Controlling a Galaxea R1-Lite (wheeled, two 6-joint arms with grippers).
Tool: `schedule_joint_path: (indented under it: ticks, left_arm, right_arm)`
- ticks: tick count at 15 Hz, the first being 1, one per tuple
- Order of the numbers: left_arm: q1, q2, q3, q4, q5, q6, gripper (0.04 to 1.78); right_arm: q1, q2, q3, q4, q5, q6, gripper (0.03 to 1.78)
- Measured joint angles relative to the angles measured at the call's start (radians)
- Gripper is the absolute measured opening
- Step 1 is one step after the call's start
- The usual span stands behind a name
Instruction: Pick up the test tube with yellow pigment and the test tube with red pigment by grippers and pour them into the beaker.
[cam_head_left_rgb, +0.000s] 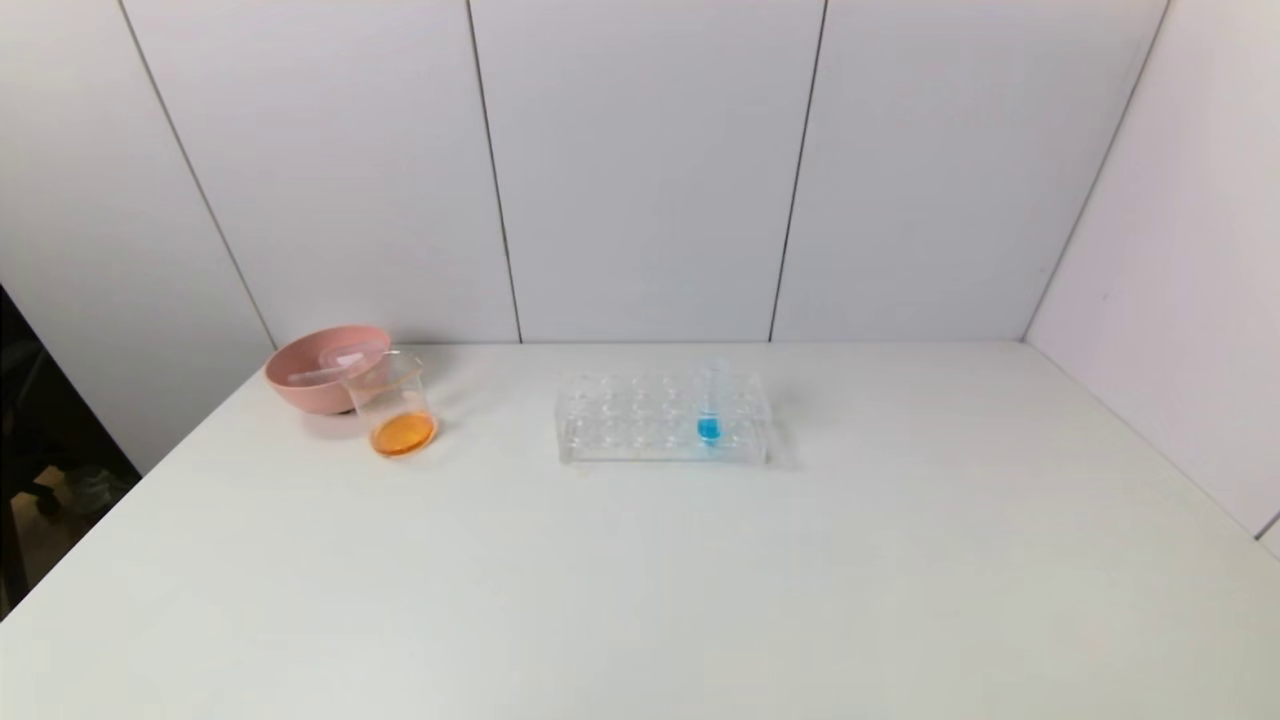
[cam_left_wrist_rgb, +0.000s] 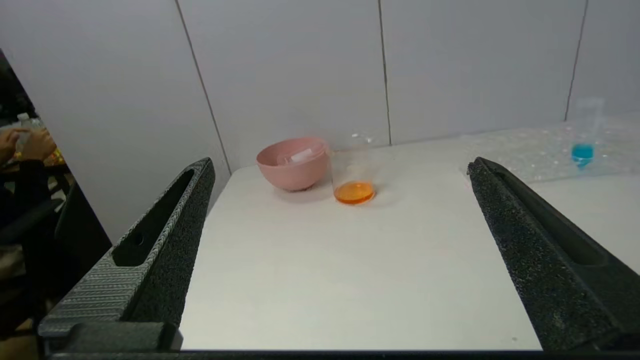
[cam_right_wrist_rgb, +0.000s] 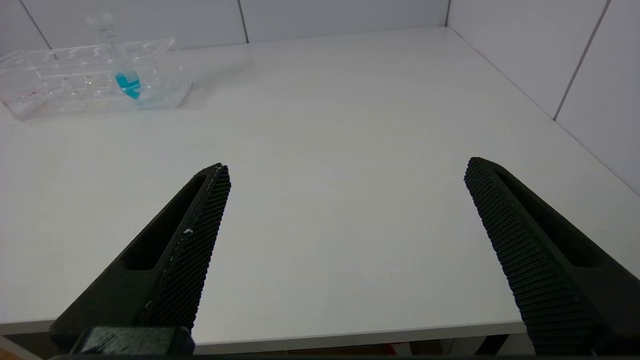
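The beaker (cam_head_left_rgb: 393, 403) stands at the far left of the table, in front of the pink bowl, with a shallow layer of orange liquid in it. It also shows in the left wrist view (cam_left_wrist_rgb: 353, 176). No tube with yellow or red liquid is in view. Clear, empty-looking tubes (cam_head_left_rgb: 330, 362) lie in the pink bowl. My left gripper (cam_left_wrist_rgb: 341, 165) is open and empty, back near the table's front edge and facing the beaker. My right gripper (cam_right_wrist_rgb: 346, 165) is open and empty over the front right edge of the table. Neither gripper shows in the head view.
The pink bowl (cam_head_left_rgb: 305, 385) sits at the back left, touching or nearly touching the beaker. A clear many-holed rack (cam_head_left_rgb: 640, 425) stands mid-table and holds one tube with blue liquid (cam_head_left_rgb: 710, 412), also seen in the right wrist view (cam_right_wrist_rgb: 122, 67). Walls close the back and right.
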Motion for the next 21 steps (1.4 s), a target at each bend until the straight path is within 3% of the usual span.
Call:
schedule_joint_path:
  ticks: [2,4,11,21]
  left_arm:
    - [0.0,-0.008,0.142,-0.036,0.024,-0.023,1.77]
    - [0.0,-0.011,0.226,0.017,0.009,-0.064,1.77]
    - [0.0,-0.011,0.253,0.043,0.03,-0.208,1.76]
    - [0.001,-0.011,0.253,0.041,0.036,-0.216,1.76]
  right_arm:
    - [0.0,0.0,0.0,0.0,0.0,0.0,1.71]
    - [0.0,0.0,0.0,0.0,0.0,0.0,1.71]
    - [0.0,0.0,0.0,0.0,0.0,0.0,1.71]
    - [0.0,0.0,0.0,0.0,0.0,0.0,1.71]
